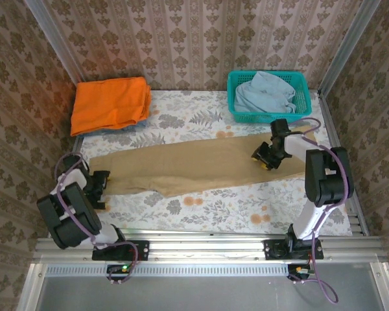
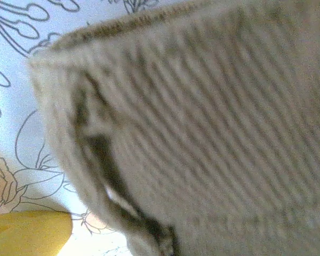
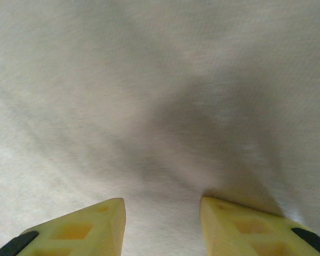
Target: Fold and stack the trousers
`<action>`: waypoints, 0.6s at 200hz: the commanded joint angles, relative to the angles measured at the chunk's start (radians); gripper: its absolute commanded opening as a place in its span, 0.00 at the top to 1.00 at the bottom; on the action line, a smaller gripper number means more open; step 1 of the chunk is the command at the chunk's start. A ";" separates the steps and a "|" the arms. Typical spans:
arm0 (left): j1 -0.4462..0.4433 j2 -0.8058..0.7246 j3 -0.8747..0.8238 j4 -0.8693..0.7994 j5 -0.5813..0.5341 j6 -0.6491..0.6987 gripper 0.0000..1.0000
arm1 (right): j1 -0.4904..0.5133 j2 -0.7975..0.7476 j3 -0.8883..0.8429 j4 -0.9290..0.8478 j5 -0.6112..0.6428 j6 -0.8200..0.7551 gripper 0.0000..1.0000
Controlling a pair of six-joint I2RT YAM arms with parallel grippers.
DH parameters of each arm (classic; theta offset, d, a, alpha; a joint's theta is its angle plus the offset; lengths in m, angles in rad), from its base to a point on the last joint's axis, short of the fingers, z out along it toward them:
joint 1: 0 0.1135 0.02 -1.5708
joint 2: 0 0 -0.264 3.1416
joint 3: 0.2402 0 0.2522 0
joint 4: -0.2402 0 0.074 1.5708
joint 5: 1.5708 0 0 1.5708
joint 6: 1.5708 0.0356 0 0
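trousers (image 1: 181,170) lie stretched as one long tan strip across the middle of the table (image 1: 201,120), running in the top view from about 8 o'clock to about 3 o'clock, flat, not yet folded across or stacked. the cloth reads as soft, light and limp, finely ribbed close up; i judge it will sag and drag rather than hold a shape, and a shallow pinch could lift one layer off the other. the best hold looks to be the corners of each end, through all layers, where the stitched edge gives some body. which end is the waist i cannot tell.

left gripper (image 1: 102,184) sits at the 8 o'clock end, just beside the seamed edge; its one visible finger (image 2: 26,232) stands far out at the corner of the wrist view, so the claw reads as spread wide, holding nothing. right gripper (image 1: 262,159) is down at the 3 o'clock end, fingers (image 3: 80,229) partly spread with bare cloth showing between them, nothing pinched.

orange garment (image 1: 110,103) lies at 10 o'clock; a teal basket (image 1: 266,72) holding a pale blue garment (image 1: 264,94) sits at 1 o'clock, both apart from the trousers.
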State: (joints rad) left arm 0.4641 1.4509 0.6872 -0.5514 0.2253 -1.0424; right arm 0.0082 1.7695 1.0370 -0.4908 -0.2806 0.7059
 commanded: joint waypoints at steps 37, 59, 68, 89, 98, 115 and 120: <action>-0.012 0.192 0.086 0.550 0.121 0.177 0.00 | -0.039 -0.037 -0.023 -0.096 -0.006 -0.047 0.56; -0.066 0.149 0.216 0.407 0.086 0.321 0.00 | -0.030 -0.041 0.011 -0.108 -0.020 -0.055 0.56; -0.085 0.135 0.258 0.359 0.057 0.360 0.00 | -0.024 -0.049 0.026 -0.111 -0.014 -0.061 0.56; -0.146 0.104 0.372 0.224 -0.011 0.437 0.00 | -0.014 -0.083 0.054 -0.120 0.011 -0.066 0.56; -0.190 0.083 0.420 0.145 -0.087 0.475 0.00 | -0.004 -0.099 0.069 -0.123 0.027 -0.073 0.56; -0.298 0.026 0.464 0.039 -0.255 0.538 0.00 | 0.043 -0.112 0.108 -0.138 0.071 -0.089 0.55; -0.328 0.012 0.461 0.023 -0.284 0.544 0.00 | 0.064 -0.108 0.121 -0.141 0.080 -0.092 0.55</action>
State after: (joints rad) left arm 0.2531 1.5539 1.0981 -0.4744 0.1425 -0.6544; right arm 0.0074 1.7050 1.0870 -0.5869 -0.2665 0.6495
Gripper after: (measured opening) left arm 0.997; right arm 0.448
